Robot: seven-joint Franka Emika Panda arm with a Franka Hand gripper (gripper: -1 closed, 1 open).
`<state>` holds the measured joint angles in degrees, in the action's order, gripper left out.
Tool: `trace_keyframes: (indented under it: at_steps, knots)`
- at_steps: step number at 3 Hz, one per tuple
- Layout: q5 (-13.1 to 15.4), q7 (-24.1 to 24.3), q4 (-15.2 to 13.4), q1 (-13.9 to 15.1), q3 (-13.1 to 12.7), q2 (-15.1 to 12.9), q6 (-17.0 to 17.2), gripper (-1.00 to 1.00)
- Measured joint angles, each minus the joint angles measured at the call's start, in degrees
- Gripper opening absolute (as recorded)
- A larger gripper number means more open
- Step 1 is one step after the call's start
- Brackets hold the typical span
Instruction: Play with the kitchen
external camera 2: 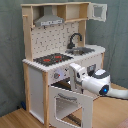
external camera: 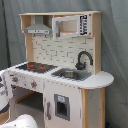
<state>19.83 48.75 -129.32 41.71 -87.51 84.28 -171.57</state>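
The kitchen (external camera: 65, 80) is a tall toy of light wood and white panels, seen in both exterior views. Its red-ringed black hob (external camera: 35, 66) lies left of the sink (external camera: 70, 74) and black tap (external camera: 83, 59), with the grey hood (external camera: 37, 29) above. In the second exterior view, the kitchen (external camera 2: 47, 40) has its windowed oven door (external camera 2: 69, 105) hanging open. My white arm (external camera 2: 97, 82) reaches in from the second exterior view's right. My gripper (external camera 2: 74, 68) is at the front panel just under the counter edge, above the open door.
The upper cabinet door (external camera 2: 100, 11) stands swung open at the top right. A grey curtain (external camera: 115, 45) hangs behind the kitchen. Wooden floor (external camera 2: 15, 120) shows at the second exterior view's lower left. White arm parts (external camera: 22, 121) fill the first exterior view's lower left corner.
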Motion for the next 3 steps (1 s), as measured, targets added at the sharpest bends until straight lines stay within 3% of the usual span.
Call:
trace_keyframes:
  at_steps: [1,2,3]
  knots:
    - [0.0,0.0,0.2,2.7,-0.1,0.0,-5.2,1.00]
    - [0.1,-4.2,3.3,5.0,-0.5,0.0,-6.3,1.00]
    - [0.1,-10.1,3.7,6.1,-0.4,0.0,-6.3,1.00]
